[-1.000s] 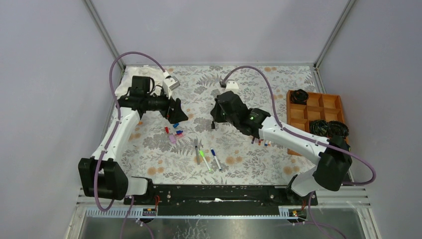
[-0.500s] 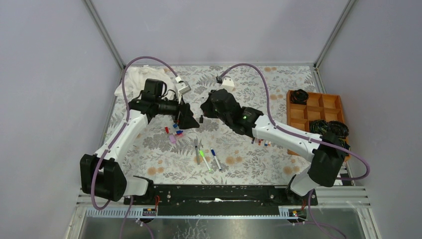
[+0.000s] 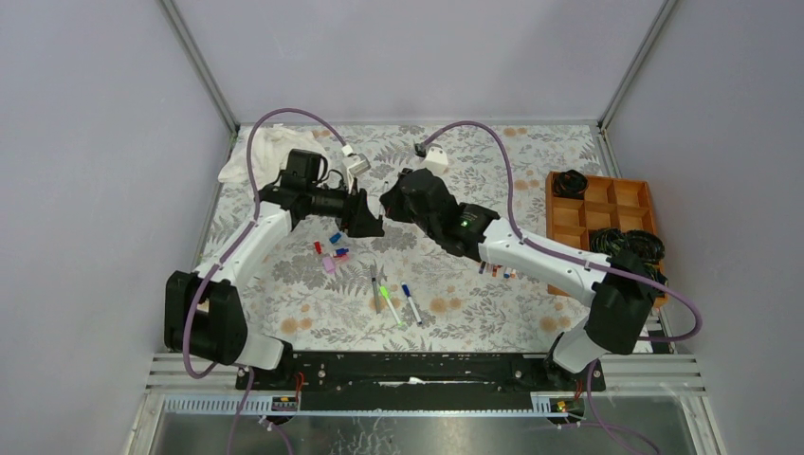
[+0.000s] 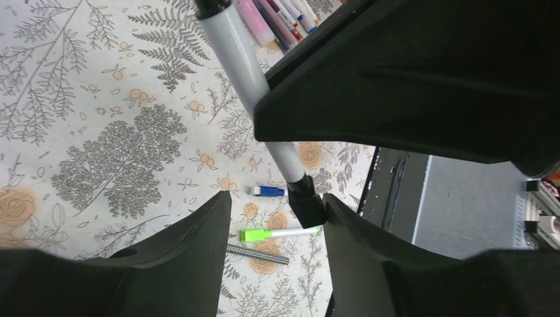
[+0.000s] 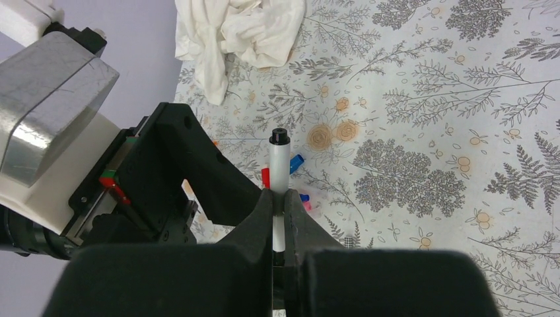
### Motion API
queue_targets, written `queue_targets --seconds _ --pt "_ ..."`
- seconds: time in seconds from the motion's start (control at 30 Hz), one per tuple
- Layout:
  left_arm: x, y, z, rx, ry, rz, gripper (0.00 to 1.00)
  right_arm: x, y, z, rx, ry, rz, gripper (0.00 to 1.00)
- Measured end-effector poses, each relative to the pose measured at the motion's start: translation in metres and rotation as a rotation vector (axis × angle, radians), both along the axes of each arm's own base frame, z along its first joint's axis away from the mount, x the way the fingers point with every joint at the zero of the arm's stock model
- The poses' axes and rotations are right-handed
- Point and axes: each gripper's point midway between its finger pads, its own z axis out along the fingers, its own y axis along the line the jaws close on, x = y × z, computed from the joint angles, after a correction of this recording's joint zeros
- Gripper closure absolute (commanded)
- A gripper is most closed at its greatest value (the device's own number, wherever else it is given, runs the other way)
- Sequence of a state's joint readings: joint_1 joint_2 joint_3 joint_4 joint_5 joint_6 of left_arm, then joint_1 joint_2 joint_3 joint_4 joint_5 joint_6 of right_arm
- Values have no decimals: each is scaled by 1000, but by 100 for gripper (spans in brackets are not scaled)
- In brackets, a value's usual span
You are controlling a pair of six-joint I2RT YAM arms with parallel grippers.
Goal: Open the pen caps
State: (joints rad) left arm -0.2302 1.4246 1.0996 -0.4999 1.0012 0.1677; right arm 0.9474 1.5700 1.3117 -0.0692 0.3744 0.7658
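1. Top external view is showing you the left gripper (image 3: 372, 226) swinging in from above the loose pen caps (image 3: 332, 248) toward the middle of the table (image 3: 284, 284). A second ago it was sitting well left of the right arm, and now the two are meeting nose to nose.
2. In the left wrist view its fingers (image 4: 198, 244) are standing apart but narrowing from their widest. The black cap (image 4: 308, 203) is sitting between them, touching the finger on the right of that view and clear of the other, so nothing is being clamped yet.
3. The pen (image 4: 241, 66) you are working on is hanging in the air above the table, its white barrel slanting down into that gap.
4. The right gripper (image 3: 386, 205) is staying clamped on the barrel, as the right wrist view is showing, and it is carrying the pen leftward to meet the other arm.
5. Judging from this, you are passing from presenting the pen to gripping its cap, and the pull is not yet begun. More pens (image 3: 391, 301) are lying nearer you, so the job is looking only partway done.
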Motion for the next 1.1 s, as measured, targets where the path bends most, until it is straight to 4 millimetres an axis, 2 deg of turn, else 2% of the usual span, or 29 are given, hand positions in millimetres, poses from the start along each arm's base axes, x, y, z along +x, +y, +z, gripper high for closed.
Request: queue_targets --seconds 0.23,0.3,0.4,0.57,0.63,0.73,0.9,1.0,1.1 --pt "-5 -5 1 -23 23 -26 69 3 0 -4 2 6 -23 100" --pt "-6 -6 1 -24 25 -28 81 4 -1 -5 1 7 -29 96" --pt "-5 -5 -2 -10 25 -23 100 4 -1 -6 2 11 -33 82" --pt "2 4 -15 57 -15 -10 100 -1 -2 -16 -3 68 -7 60" --pt "4 8 -20 97 -58 -17 100 -5 -5 -23 -9 121 27 55" --pt "7 17 -30 171 -126 -35 100 -2 -18 -30 3 208 64 45" --pt "1 31 -43 320 -269 -120 100 -1 -47 -22 60 330 151 41" --pt "-12 32 -47 394 -346 -207 100 -12 -44 -12 91 388 268 41" --pt "-27 29 -50 447 -411 -293 100 -28 -29 -17 106 468 415 41"
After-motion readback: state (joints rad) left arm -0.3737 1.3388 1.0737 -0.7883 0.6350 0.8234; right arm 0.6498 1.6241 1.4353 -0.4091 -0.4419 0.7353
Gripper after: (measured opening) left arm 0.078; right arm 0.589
